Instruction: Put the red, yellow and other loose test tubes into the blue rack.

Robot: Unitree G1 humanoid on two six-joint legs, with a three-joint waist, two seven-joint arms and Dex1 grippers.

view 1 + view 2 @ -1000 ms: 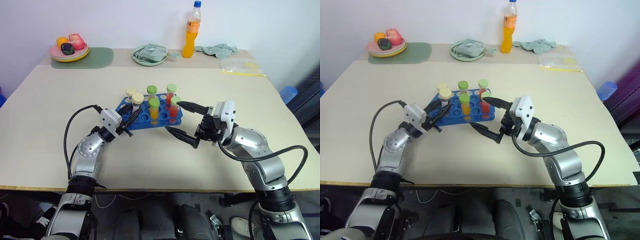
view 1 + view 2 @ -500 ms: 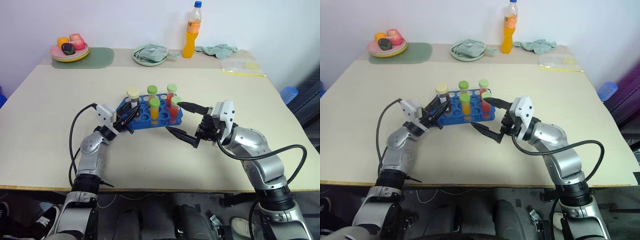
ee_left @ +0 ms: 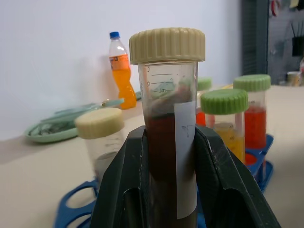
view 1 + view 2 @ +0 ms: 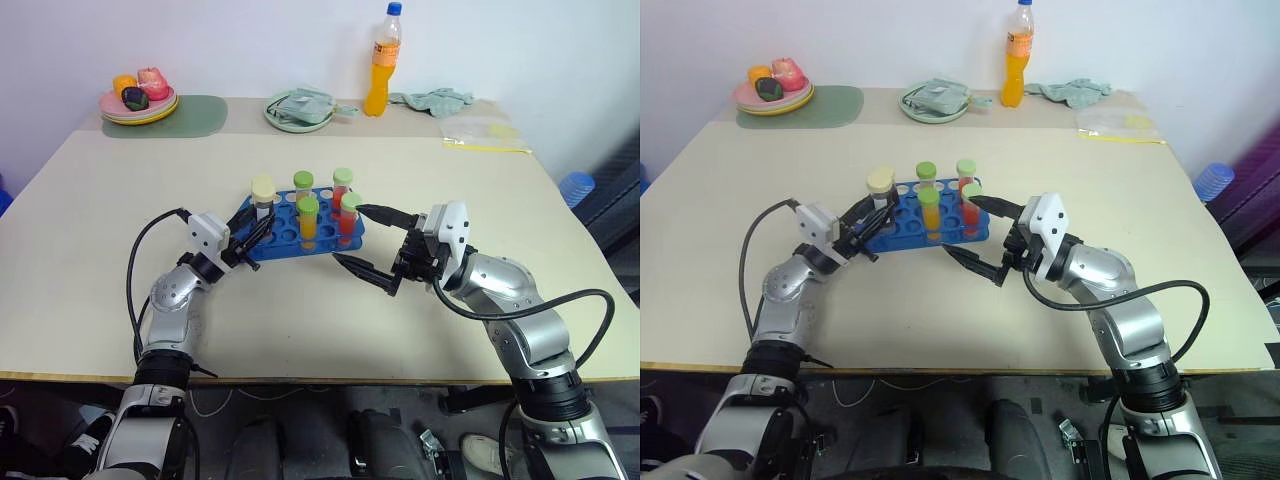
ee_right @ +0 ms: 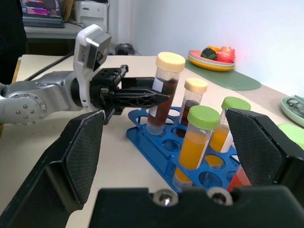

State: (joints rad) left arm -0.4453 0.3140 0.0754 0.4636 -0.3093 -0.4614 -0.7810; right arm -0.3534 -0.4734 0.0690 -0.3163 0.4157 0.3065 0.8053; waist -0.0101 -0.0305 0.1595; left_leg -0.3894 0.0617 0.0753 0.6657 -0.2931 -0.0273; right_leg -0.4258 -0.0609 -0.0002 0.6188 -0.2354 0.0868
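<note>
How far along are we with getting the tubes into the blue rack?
Done: five capped tubes stand in the blue rack, among them an orange one with a green cap and a red one. In hand: the left tool is shut on a dark tube with a cream cap, held upright over the rack's near-left end, not yet seated. The right tool waits open beside the rack. Left: I see no loose tubes on the table.

Even, bright, diffuse overhead light is washing the head views; the table (image 4: 120,200) is showing only soft, faint shadows, no glare. Head views are staying sharp edge to edge. In the left wrist view the held tube (image 3: 167,128) is reading crisp while the orange bottle (image 3: 121,66) is going soft. Right wrist view's own fingers (image 5: 76,156) are blurring slightly.
</note>
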